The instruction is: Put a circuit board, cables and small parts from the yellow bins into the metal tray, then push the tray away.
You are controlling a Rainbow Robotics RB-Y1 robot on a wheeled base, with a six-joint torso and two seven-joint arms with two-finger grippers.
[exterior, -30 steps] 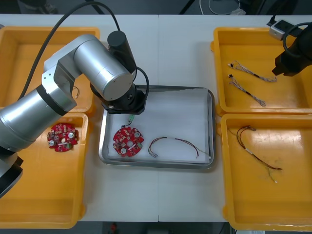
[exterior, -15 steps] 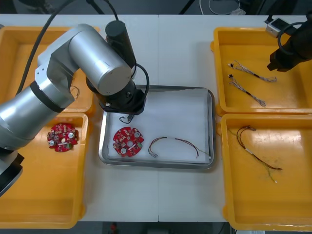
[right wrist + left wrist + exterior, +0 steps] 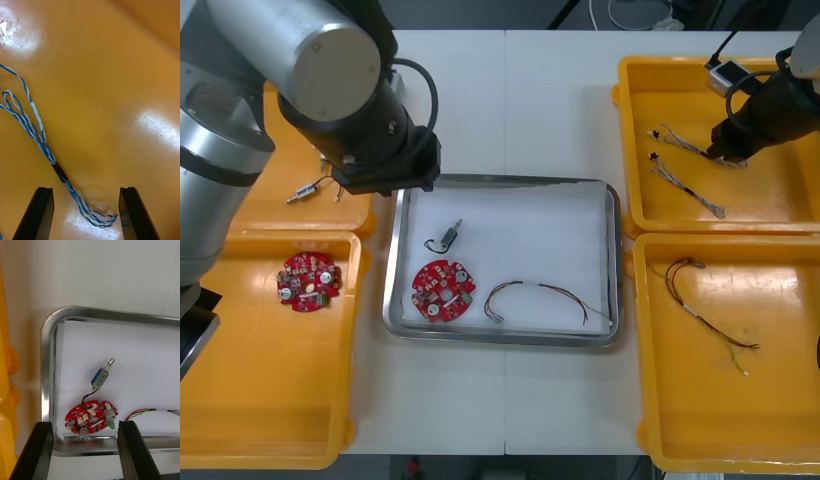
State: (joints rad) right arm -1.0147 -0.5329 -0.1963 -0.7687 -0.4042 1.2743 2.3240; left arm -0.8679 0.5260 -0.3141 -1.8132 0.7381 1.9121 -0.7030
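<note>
Right gripper [image 3: 85,191], fingers apart, straddles a twisted blue-white cable [image 3: 59,172]; left gripper [image 3: 84,425] (also spread) above shiny tray [image 3: 45,363].

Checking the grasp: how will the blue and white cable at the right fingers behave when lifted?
Probably floppy: the cable is thin twisted wire in loose loops, so its ends should dangle. Likely light. It lies flat on the bin floor between the open right gripper's fingers, so it may slip.
</note>
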